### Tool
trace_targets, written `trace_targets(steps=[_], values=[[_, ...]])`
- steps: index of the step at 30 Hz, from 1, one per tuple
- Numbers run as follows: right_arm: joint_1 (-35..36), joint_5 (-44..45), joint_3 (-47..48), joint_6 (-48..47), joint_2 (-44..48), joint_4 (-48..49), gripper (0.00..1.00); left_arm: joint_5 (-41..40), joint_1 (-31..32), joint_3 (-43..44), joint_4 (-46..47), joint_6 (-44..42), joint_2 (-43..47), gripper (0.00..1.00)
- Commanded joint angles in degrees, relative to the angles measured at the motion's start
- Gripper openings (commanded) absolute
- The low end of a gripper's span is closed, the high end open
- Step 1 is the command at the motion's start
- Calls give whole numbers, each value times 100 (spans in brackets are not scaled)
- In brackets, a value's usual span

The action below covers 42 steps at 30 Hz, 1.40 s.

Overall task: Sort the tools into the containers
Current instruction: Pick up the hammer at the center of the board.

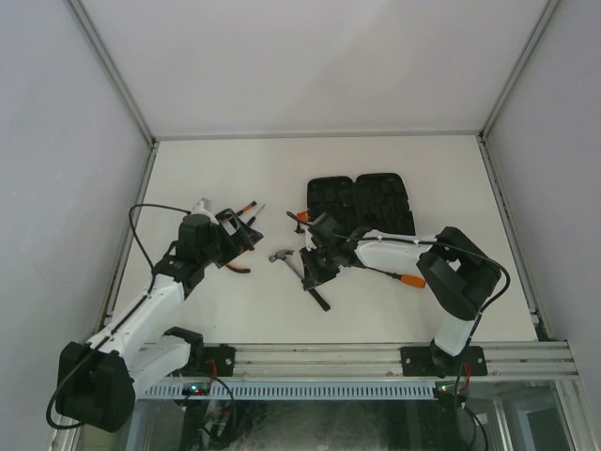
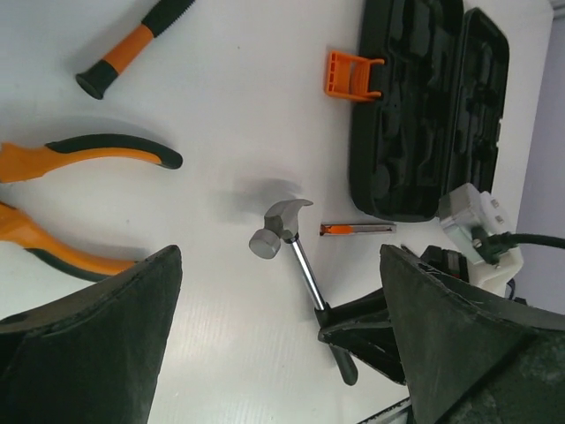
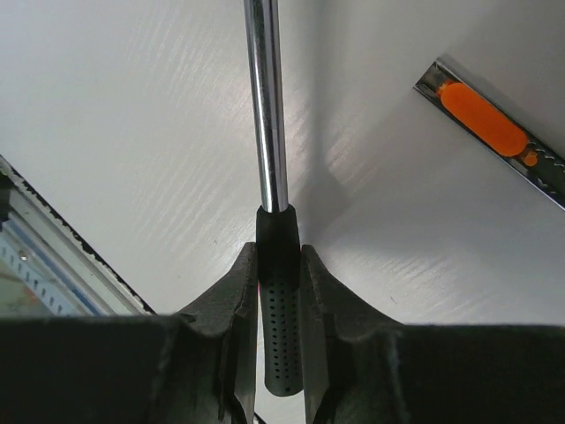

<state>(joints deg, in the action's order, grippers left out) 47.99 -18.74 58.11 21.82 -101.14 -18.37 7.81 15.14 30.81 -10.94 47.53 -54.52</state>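
The white table [image 1: 235,178] carries everything. Toward its far side lies the black tool case [image 1: 362,202], opened flat with its moulded slots facing up and its orange latch [image 2: 351,75] sticking out on the left edge.

The right tool [image 3: 279,269] is clenched on the hammer [image 2: 282,225], its two fingers pressing either side of the black perforated grip just below the chrome shaft. The hammer sits in front of the case, between the two arms, its steel head pointing toward the left arm. The left tool [image 1: 239,235] hangs above the table left of the hammer with its fingers spread wide and nothing between them.

The orange-handled pliers [image 2: 88,152] lie on the table just beside the left tool. An orange-and-black screwdriver [image 2: 132,44] lies beyond them. Another orange-handled screwdriver [image 1: 408,279] lies by the right arm. A thin metal strip with an orange insert [image 2: 353,229] rests near the hammer shaft, in front of the case.
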Motion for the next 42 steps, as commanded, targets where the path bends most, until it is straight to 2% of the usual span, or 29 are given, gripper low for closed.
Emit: trace_targets(steps=[1, 13, 21, 29, 42], values=[[-152, -404, -76, 377, 306, 567, 0, -49, 233, -3, 597, 102, -384, 95], [-298, -534, -309, 545, 393, 839, 0, 390, 532, -119, 1950, 529, -1580, 93], [-338, -521, -312, 620, 400, 960, 0, 659, 573, -184, 2744, 755, -2426, 86], [-359, -520, -316, 664, 394, 1028, 0, 1173, 619, -196, 3490, 1089, -3084, 69], [-337, -401, -246, 708, 272, 1076, 0, 1348, 672, -423, 3749, 1271, -3256, 47]])
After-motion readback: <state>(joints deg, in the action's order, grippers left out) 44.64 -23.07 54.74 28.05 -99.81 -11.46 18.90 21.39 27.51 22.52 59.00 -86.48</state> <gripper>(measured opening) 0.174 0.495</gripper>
